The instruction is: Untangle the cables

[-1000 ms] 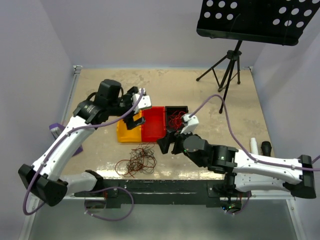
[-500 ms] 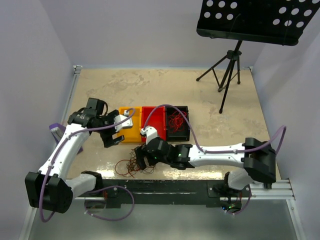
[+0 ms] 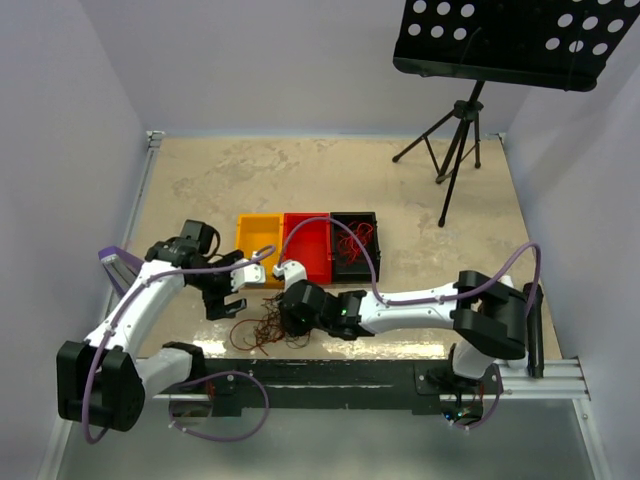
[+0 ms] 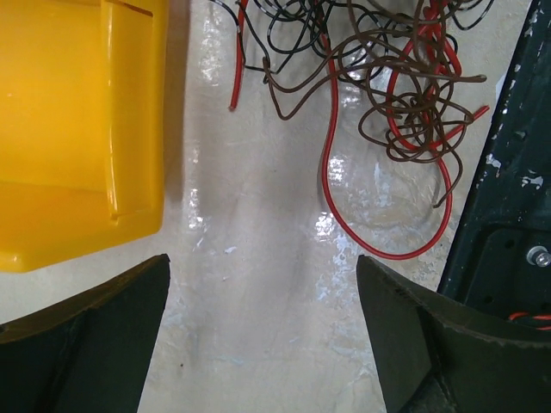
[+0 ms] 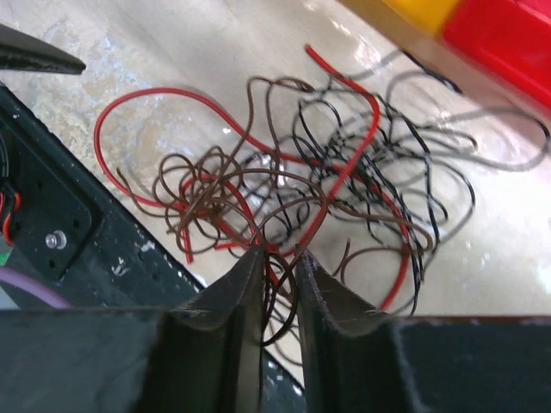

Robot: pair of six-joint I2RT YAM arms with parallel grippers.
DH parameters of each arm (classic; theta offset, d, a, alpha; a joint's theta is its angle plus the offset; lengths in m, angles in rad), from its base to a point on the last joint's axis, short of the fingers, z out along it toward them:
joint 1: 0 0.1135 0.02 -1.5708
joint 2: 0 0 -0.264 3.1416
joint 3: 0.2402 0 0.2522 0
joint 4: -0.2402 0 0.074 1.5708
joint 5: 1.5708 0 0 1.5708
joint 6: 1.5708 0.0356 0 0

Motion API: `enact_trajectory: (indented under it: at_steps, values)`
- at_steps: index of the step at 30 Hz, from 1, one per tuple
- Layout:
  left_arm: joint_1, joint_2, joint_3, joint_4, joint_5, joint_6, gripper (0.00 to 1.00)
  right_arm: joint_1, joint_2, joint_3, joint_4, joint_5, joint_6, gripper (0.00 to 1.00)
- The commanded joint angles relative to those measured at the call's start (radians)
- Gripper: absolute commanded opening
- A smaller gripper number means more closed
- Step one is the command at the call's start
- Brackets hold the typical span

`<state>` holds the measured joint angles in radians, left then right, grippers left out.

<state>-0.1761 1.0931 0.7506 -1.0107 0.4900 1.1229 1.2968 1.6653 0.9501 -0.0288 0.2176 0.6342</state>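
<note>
Right wrist view is showing the right jaws standing almost together around a few strands of the cables, seemingly pinching them. The tangle is lying on the counter near the yellow bin. The left jaws are hanging wide apart, gripping nothing.

One high view, two close wrist views.
The top camera looks down from above and behind the arm bases, taking in the whole table. The left wrist camera faces straight down, close to the surface; the right wrist camera looks at a slant, also close. All three share the cable tangle.
</note>
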Motion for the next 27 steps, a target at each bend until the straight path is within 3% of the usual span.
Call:
enact_trajectory:
  at_steps: [1,6,9,13,17,23,27]
  values:
    - [0.004,0.068,0.026,0.04,0.087,0.038,0.93,0.001,-0.075,-0.063,0.023,0.023,0.061,0.2]
    - [-0.037,0.14,0.061,0.069,0.093,-0.005,0.91,0.001,-0.102,-0.131,0.023,0.017,0.116,0.04]
    - [-0.074,0.166,0.052,0.072,0.081,-0.012,0.9,0.001,-0.125,-0.175,0.02,0.017,0.15,0.01]
    - [-0.112,0.176,0.027,0.113,0.048,-0.026,0.87,0.001,-0.179,-0.214,0.012,0.019,0.171,0.0]
    - [-0.114,0.171,0.097,0.161,0.079,-0.08,0.84,0.001,-0.283,-0.218,-0.012,0.028,0.164,0.0]
    - [-0.112,0.2,0.265,0.146,0.205,-0.178,0.77,0.001,-0.462,-0.192,-0.049,0.046,0.118,0.0]
    - [-0.114,0.214,0.349,0.115,0.317,-0.209,0.79,0.001,-0.562,-0.195,-0.023,0.023,0.093,0.0]
